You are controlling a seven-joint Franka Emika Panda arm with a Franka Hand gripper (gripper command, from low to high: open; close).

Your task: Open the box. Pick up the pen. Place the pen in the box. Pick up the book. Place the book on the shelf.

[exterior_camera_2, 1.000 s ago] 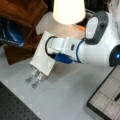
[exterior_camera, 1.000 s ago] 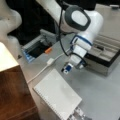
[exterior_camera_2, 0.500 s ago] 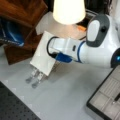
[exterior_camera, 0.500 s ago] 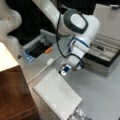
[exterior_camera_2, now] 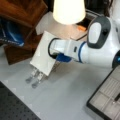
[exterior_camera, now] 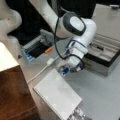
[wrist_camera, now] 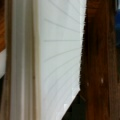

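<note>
The white spiral book point(exterior_camera: 58, 97) lies on the grey table beside the shelf point(exterior_camera: 12, 95). My gripper point(exterior_camera: 66, 70) is in the air near the book's far edge. In a front view the arm reaches toward the book point(exterior_camera_2: 42, 55), with the gripper point(exterior_camera_2: 59, 58) just beyond its far edge. The wrist view is filled by the book's pale cover point(wrist_camera: 60, 57) seen at a grazing angle, with brown shelf wood point(wrist_camera: 98, 62) to the right. The box point(exterior_camera: 106, 56) stands open, lid raised. A dark slim pen point(exterior_camera_2: 117, 97) lies in a compartment of the box point(exterior_camera_2: 106, 100).
A grey tray with a blue edge point(exterior_camera: 37, 48) sits behind the book, with a white cable point(exterior_camera: 42, 70) and an orange item point(exterior_camera: 48, 50) nearby. Perforated metal strips point(exterior_camera_2: 35, 78) lie under the book's near corner. A lampshade point(exterior_camera_2: 68, 11) stands above the arm.
</note>
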